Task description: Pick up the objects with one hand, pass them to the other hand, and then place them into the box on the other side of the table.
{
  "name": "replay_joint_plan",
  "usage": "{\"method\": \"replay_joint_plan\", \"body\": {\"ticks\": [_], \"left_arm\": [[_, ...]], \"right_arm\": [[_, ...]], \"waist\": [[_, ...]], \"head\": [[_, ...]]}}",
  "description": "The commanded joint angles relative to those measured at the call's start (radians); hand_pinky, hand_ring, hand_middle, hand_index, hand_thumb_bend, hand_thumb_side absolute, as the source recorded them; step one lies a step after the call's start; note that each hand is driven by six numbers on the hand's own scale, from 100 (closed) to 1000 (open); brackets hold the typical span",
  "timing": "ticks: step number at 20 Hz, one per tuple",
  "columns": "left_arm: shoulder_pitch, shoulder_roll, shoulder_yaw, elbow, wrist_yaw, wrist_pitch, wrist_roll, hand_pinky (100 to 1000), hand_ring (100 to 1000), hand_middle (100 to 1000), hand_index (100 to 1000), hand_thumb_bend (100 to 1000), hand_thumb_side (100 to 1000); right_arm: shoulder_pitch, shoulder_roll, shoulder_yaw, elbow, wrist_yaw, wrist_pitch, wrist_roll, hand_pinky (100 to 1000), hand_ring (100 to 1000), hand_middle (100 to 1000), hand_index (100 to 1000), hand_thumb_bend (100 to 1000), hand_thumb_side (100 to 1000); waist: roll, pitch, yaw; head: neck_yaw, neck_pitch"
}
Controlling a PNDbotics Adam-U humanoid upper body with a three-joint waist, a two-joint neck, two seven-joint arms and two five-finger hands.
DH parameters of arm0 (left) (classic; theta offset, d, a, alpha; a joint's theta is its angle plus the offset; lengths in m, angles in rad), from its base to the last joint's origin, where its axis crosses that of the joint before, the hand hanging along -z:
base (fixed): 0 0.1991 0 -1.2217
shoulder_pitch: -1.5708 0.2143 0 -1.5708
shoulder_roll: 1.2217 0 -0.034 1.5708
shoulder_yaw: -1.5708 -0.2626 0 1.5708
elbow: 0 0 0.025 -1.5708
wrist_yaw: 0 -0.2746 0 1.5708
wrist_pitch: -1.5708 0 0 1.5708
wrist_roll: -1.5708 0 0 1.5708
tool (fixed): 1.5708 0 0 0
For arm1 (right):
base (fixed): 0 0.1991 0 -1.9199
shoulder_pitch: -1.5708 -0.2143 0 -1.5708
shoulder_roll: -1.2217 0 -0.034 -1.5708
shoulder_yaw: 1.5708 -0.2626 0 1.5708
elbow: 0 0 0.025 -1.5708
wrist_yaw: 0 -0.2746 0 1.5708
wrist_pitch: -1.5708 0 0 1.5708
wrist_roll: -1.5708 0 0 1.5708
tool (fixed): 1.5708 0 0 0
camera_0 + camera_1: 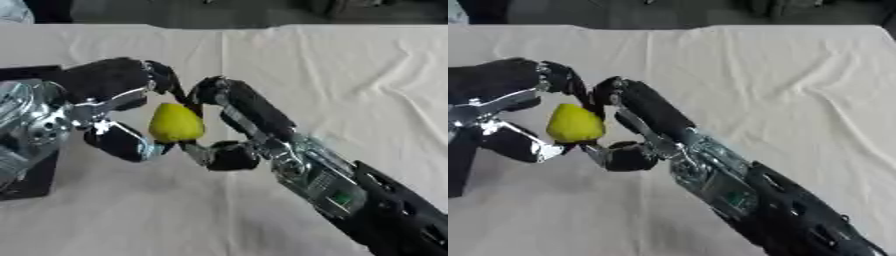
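Note:
A yellow pear-shaped fruit [175, 122] hangs above the table between my two hands. My left hand [109, 82] comes in from the left, its fingers curled over the fruit's top and its thumb [122, 142] under the left side. From the lower right my right hand [249, 107] reaches in. Its fingers arch over the fruit's upper right and its thumb [229, 156] touches the bottom. Both hands meet at the fruit, and which one bears it I cannot tell.
A black box [31, 187] lies at the left edge, partly hidden under my left arm. The table wears a creased cream cloth [350, 75]. Dark objects stand beyond the far edge.

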Motion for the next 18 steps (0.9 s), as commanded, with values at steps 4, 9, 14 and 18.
{"method": "replay_joint_plan", "body": {"ticks": [4, 9, 14, 18], "left_arm": [[-0.017, 0.017, 0.022, -0.042, 0.007, 0.01, 0.006, 717, 739, 752, 781, 280, 184], [-0.016, 0.019, 0.023, -0.047, 0.008, 0.016, 0.003, 714, 736, 744, 778, 280, 182], [-0.016, 0.021, 0.024, -0.056, 0.009, 0.022, 0.006, 709, 725, 712, 762, 267, 171], [-0.015, 0.022, 0.026, -0.064, -0.001, 0.034, 0.013, 698, 696, 655, 725, 269, 169]], "right_arm": [[-0.006, -0.016, 0.002, -0.008, 0.008, 0.006, -0.002, 819, 685, 391, 528, 100, 100], [-0.004, -0.018, 0.003, -0.011, 0.007, 0.005, 0.0, 820, 686, 392, 529, 100, 100], [-0.002, -0.02, 0.003, -0.014, 0.006, 0.004, 0.002, 821, 687, 393, 530, 100, 100], [0.0, -0.021, 0.006, -0.014, 0.006, 0.003, 0.003, 821, 687, 393, 530, 100, 100]], "waist": [[0.004, -0.021, -0.001], [0.004, -0.021, -0.001], [0.004, -0.021, 0.0], [0.004, -0.02, 0.0]], "head": [[-0.005, -0.013], [-0.006, -0.015], [-0.006, -0.016], [-0.007, -0.017]]}}
